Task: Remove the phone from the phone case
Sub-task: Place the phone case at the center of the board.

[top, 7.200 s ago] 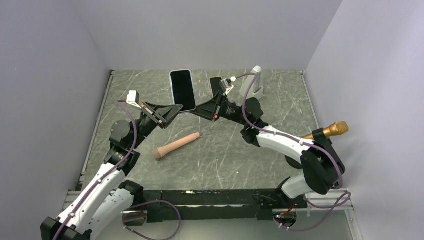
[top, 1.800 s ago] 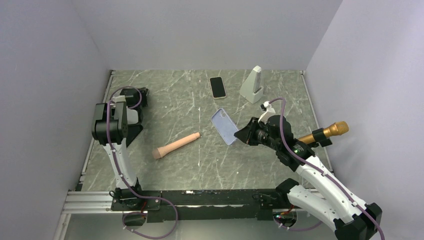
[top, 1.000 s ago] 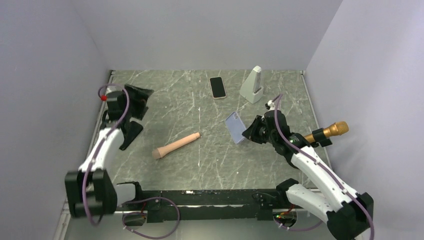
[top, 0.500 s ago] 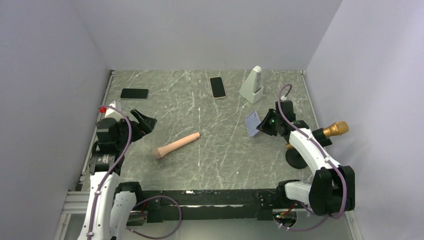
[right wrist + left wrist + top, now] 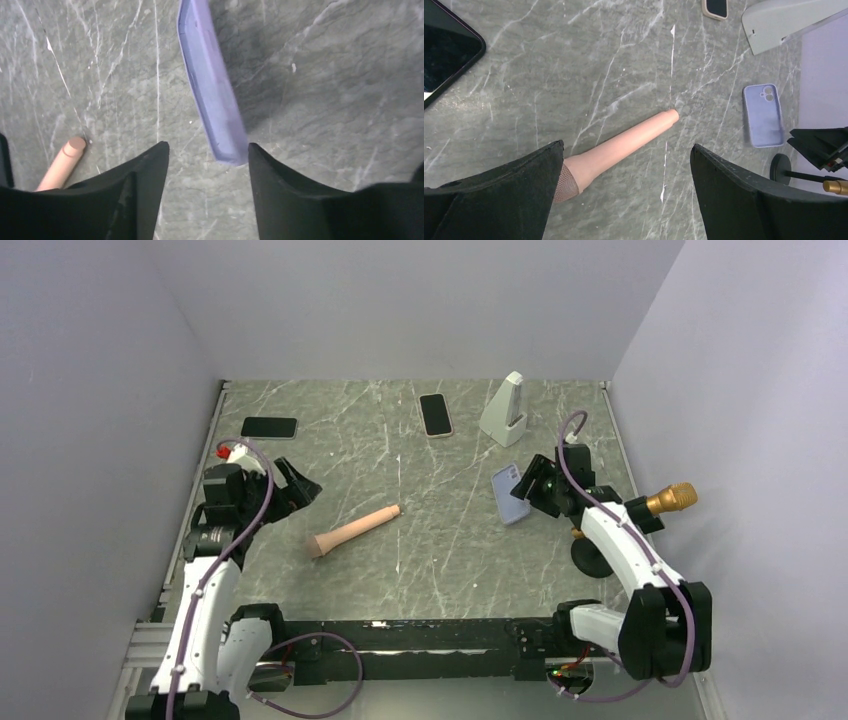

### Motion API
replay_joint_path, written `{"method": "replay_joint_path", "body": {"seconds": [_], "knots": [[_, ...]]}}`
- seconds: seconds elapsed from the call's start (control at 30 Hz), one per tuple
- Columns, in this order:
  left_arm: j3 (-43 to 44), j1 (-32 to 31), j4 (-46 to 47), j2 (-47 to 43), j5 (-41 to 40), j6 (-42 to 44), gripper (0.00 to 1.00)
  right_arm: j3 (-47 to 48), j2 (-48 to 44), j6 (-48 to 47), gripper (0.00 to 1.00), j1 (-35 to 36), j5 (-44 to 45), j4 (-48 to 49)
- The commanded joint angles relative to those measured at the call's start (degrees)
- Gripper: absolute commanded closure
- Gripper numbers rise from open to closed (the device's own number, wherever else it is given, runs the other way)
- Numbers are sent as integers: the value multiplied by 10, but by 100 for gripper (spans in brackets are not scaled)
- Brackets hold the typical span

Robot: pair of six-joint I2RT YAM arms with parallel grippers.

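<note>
The black phone (image 5: pixel 269 427) lies bare on the table at the back left, and another black phone's corner shows in the left wrist view (image 5: pixel 444 47). The lilac phone case (image 5: pixel 511 494) rests on the table at the right, open side up in the left wrist view (image 5: pixel 763 115). My right gripper (image 5: pixel 533 484) is open just right of the case. In its wrist view the case (image 5: pixel 212 95) ends beside the right fingertip, ungripped, with the gripper (image 5: pixel 206 146) holding nothing. My left gripper (image 5: pixel 303 488) is wide open and empty (image 5: pixel 626 146), above the table's left side.
A pink microphone-shaped object (image 5: pixel 352 531) lies mid-table, below the left jaws (image 5: pixel 624 142). A small phone (image 5: pixel 434 414) and a white stand (image 5: pixel 503 410) sit at the back. A gold microphone on a black stand (image 5: pixel 660 502) is by the right wall.
My right gripper has opened and let go of the lilac case, which went from held on edge to resting on the table. The left arm shifted slightly right, still open.
</note>
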Motion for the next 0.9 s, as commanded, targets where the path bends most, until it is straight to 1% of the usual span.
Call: {"method": "replay_joint_path", "body": {"seconds": [0.0,0.1,0.17,0.23,0.3,0.4,0.47,0.5,0.57,0.63,0.77,0.87], "knots": [[43,3,9,41,3,4,1,18,-53,-29,28,-1,30,-39],[67,18,1,77,-17,-4,1,36,-76,-51,23,-1,23,-67],[72,43,5,91,-17,-34,1,48,-93,-69,21,1,0,-84],[63,78,46,99,-5,-56,1,61,-116,-93,20,7,-26,-91],[62,102,67,123,-27,-56,1,71,-140,-117,16,19,-58,-95],[103,139,44,198,-59,-6,1,73,-166,-148,13,35,-145,-89],[141,159,23,268,-59,63,1,66,-181,-154,11,52,-201,-77],[162,166,8,302,-76,92,1,60,-187,-153,11,61,-216,-71],[191,181,-9,369,-103,132,1,47,-202,-147,9,76,-234,-54],[208,201,-5,416,-81,159,1,38,-213,-143,9,85,-255,-42],[253,215,-5,499,-82,191,1,39,-222,-142,8,91,-290,-34],[313,215,-38,559,-123,219,1,55,-223,-154,7,92,-299,-48]]}}
